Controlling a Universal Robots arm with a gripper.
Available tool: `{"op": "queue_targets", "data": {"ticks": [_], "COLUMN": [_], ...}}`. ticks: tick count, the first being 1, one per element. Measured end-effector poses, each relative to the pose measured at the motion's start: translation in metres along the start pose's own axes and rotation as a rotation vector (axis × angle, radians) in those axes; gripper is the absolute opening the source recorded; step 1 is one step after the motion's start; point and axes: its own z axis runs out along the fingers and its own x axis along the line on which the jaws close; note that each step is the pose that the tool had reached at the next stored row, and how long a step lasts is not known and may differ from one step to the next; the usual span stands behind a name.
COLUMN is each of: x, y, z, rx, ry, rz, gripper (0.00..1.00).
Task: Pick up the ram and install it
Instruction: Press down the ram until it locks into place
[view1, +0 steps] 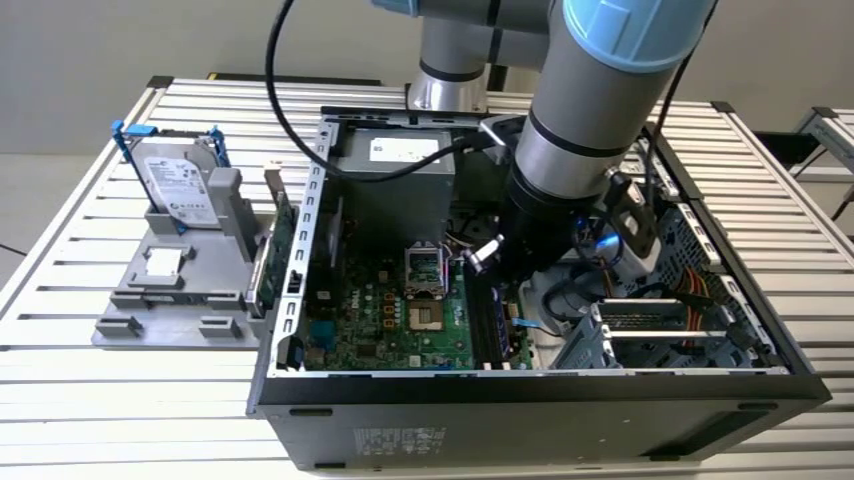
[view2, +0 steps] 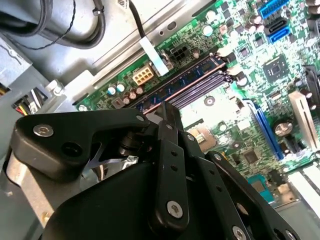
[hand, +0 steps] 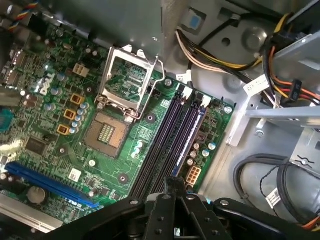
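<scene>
Your end effector (view2: 167, 117) fills the foreground in both wrist views, its fingers (hand: 172, 187) drawn together with nothing visibly between them. Just beyond its tips, the ram (view2: 180, 82) sits seated in a memory slot on the motherboard (hand: 100, 125), inside the open computer case (view1: 534, 400) on the worktop (view1: 134, 380).

One open computer case (view1: 534, 385) sits center frame, one hard drive (view1: 180, 180) stands upper left, one green card (view1: 283, 245) beside it, and one robot arm (view1: 601, 110) reaches in.
</scene>
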Motion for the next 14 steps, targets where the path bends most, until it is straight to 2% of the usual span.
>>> {"op": "queue_targets", "data": {"ticks": [14], "x": [-0.0009], "y": [0.0007], "z": [0.0], "rx": [0.0018], "ry": [0.0033], "rz": [-0.111], "gripper": [0.0]}}
